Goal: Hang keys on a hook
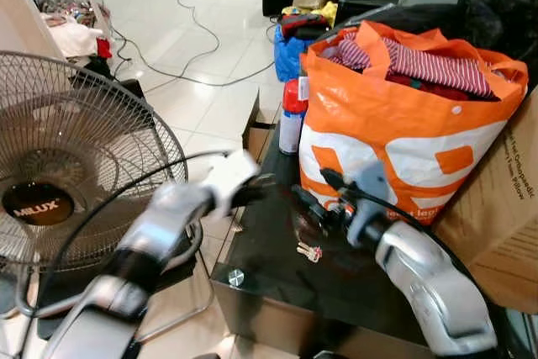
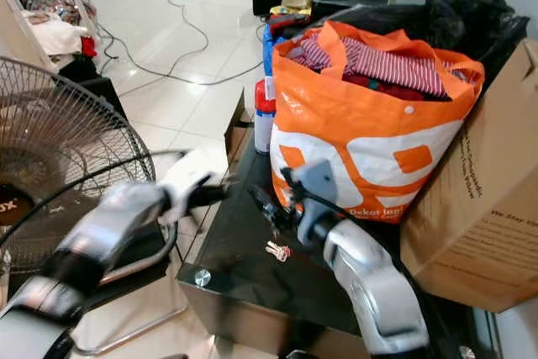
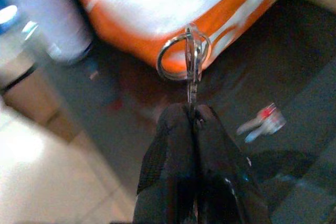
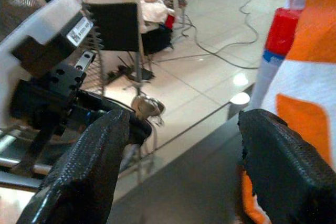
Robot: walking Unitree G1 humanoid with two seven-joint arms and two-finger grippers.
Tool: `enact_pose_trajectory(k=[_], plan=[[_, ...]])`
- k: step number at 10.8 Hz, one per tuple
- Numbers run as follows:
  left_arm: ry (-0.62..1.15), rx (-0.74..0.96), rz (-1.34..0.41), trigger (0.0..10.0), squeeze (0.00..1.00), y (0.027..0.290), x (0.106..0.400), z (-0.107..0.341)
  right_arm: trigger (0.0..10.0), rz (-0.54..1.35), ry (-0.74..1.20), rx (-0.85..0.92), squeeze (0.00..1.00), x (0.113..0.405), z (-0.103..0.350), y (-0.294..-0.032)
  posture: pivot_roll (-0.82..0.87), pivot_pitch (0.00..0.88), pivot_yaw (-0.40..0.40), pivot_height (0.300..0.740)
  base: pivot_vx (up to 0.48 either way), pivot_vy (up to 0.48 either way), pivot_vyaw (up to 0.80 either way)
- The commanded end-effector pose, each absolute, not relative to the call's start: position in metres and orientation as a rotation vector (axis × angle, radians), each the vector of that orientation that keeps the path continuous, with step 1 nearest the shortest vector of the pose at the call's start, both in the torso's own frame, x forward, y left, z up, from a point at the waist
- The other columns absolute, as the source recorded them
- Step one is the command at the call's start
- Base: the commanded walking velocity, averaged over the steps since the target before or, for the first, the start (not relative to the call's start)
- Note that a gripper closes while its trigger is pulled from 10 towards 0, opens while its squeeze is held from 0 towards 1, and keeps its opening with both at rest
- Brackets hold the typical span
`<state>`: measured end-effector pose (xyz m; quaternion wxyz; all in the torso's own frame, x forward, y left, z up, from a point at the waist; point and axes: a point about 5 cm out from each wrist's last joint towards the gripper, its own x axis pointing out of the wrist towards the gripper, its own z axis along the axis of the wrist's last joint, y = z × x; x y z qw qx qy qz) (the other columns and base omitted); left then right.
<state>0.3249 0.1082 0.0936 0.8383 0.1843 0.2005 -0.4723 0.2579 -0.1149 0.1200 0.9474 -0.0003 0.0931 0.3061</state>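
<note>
A: Orange and white, a large shopping bag point(image 1: 395, 136) stuffed with striped cloth stands on a black glass table point(image 1: 277, 266). Where are the keys?

B: One small bunch of keys point(image 1: 309, 251), with a red tag, lies flat on the table just in front of the bag. A separate key ring point(image 3: 185, 56) is pinched upright between the closed fingers of the left gripper point(image 3: 190, 116), with the bag behind it.

A: And the right gripper?

B: The right gripper point(image 4: 181, 145) hangs over the table beside the bag, its two black pads spread wide apart with nothing between them. Facing it is the left gripper's tip with the ring.

A: What else is nearby?

B: A red-capped spray can point(image 1: 292, 115) stands against the bag's side, a cardboard box point(image 1: 496, 216) sits on the bag's right, and a standing fan point(image 1: 67, 166) is on the tiled floor to the left.
</note>
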Motion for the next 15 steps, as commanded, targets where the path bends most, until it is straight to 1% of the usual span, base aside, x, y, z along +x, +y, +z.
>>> enact_pose_trajectory(k=[1, 3, 4, 6, 8, 11, 12, 15], plan=[[0.420, 0.424, -1.066, 10.0, 0.00, 0.099, 0.325, 0.094, 10.0, 0.597, 0.209, -0.042, 0.00, 0.262, 0.117, -0.118, -0.03, 0.000, -0.023, 0.740, 0.000, 0.000, 0.00], [0.416, 0.458, -1.112, 10.0, 0.00, 0.087, 0.328, 0.096, 10.0, 0.617, 0.193, -0.038, 0.00, 0.266, 0.121, -0.113, -0.04, 0.000, -0.023, 0.740, 0.000, 0.000, 0.00], [0.419, 0.502, -1.149, 10.0, 0.00, 0.081, 0.330, 0.094, 10.0, 0.629, 0.177, -0.008, 0.00, 0.268, 0.124, -0.107, -0.04, 0.000, -0.023, 0.740, 0.000, 0.000, 0.00], [0.410, 0.513, -1.160, 10.0, 0.00, 0.076, 0.332, 0.094, 10.0, 0.643, 0.192, -0.002, 0.00, 0.268, 0.121, -0.104, -0.04, 0.000, -0.027, 0.740, 0.000, 0.000, 0.00], [0.388, 0.514, -1.213, 10.0, 0.00, 0.065, 0.330, 0.096, 10.0, 0.554, 0.271, -0.004, 0.00, 0.276, 0.108, -0.108, -0.04, 0.000, -0.034, 0.740, 0.000, 0.000, 0.00], [0.363, 0.511, -1.263, 10.0, 0.00, 0.057, 0.325, 0.095, 10.0, 0.500, 0.305, 0.006, 0.00, 0.281, 0.101, -0.111, -0.04, 0.000, -0.034, 0.740, 0.000, 0.000, 0.00], [0.361, 0.512, -1.270, 10.0, 0.00, 0.057, 0.324, 0.095, 10.0, 0.488, 0.305, 0.022, 0.00, 0.282, 0.101, -0.112, -0.03, 0.000, -0.049, 0.740, 0.000, 0.000, 0.00], [0.354, 0.517, -1.266, 10.0, 0.00, 0.058, 0.324, 0.095, 10.0, 0.482, 0.317, 0.037, 0.00, 0.282, 0.098, -0.113, -0.03, 0.000, -0.049, 0.740, 0.000, 0.000, 0.00]])
